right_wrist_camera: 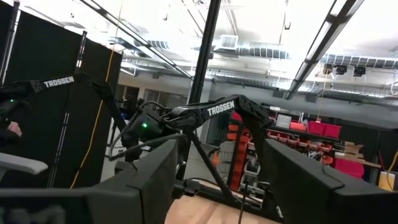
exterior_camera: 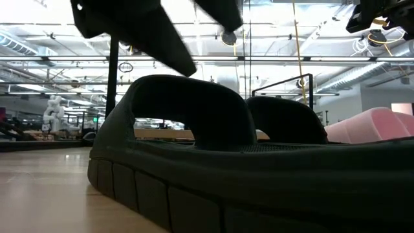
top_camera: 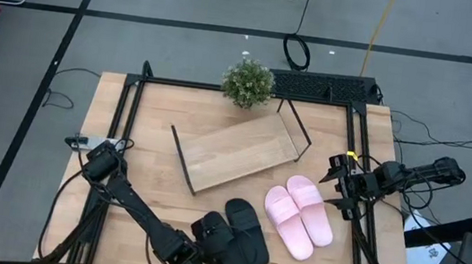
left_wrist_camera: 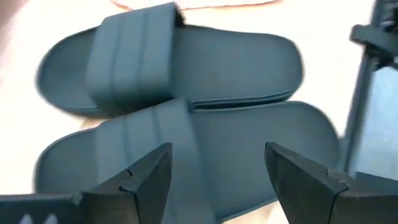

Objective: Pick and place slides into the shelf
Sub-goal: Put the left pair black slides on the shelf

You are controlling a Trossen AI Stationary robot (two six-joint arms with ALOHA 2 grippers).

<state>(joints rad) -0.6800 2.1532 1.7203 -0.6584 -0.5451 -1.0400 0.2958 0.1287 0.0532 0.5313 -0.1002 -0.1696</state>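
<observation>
Nearest the low camera, the near black slide (exterior_camera: 213, 175) fills the foreground, its wide strap arching up, with the far black slide (exterior_camera: 284, 120) just behind it. From above, the two black slides lie side by side, touching, at the near edge of the table (top_camera: 130, 182), near black slide (top_camera: 220, 243) to the left of far black slide (top_camera: 248, 232). The left gripper (top_camera: 206, 262) hangs directly over the near one, fingers (left_wrist_camera: 146, 177) spread apart, gripping nothing. To the right lies the pink pair (top_camera: 300, 216), also side by side and touching. The shelf (top_camera: 238, 150), a slanted light-wood board with black rod ends, stands at mid-table beyond the slides and holds nothing. A small potted plant (top_camera: 248, 83) stands at the far edge. The right gripper (top_camera: 338, 182) waits at the table's right edge, raised, fingers apart.
</observation>
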